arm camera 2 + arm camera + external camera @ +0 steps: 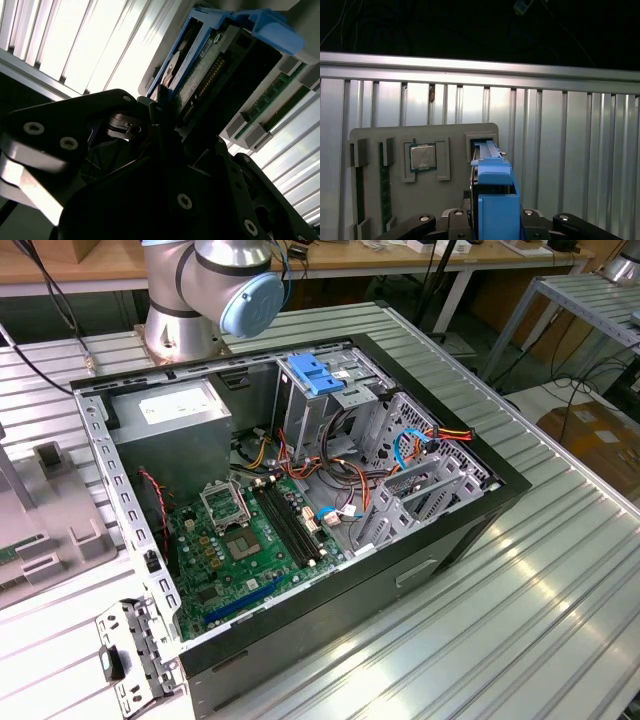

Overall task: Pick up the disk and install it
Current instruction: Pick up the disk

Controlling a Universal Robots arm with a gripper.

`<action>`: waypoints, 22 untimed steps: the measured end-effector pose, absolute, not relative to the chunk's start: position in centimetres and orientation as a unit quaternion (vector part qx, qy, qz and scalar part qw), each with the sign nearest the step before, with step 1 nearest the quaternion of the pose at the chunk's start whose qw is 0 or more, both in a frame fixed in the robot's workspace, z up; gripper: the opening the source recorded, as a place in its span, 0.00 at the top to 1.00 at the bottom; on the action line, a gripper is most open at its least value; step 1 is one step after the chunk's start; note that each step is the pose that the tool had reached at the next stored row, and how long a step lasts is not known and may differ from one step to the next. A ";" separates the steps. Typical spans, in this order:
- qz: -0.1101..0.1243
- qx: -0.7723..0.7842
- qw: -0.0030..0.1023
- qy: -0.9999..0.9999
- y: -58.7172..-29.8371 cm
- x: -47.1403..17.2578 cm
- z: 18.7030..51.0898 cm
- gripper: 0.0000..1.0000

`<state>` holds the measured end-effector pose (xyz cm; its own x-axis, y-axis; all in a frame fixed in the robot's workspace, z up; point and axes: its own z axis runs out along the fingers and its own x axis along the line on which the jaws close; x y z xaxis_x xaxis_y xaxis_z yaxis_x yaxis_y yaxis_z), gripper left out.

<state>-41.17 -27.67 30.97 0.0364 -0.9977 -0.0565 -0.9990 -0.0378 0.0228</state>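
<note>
Claw (492, 226) is clamped on the disk (494, 192): fingers (456, 216) press its blue carrier frame from both sides, with the disk edge-on between them. The disk's far end points away from the claw at a slot in the grey tray (395, 137); can't tell if it's clear of the slot. Beside the claw, same tray: CPU (422, 156) and RAM sticks (384, 182) in pockets. Slatted table (570, 150) lies beyond. Exterior view: open PC case (330, 615), blue bracket (315, 373) atop its drive cage.
</note>
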 end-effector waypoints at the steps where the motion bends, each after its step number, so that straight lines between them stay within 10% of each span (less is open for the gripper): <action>1: 0.028 -0.720 0.011 0.694 -27.7 -41.2 31.0 0.63; 22: 0.028 -0.720 0.011 0.694 -27.7 -41.2 32.5 0.63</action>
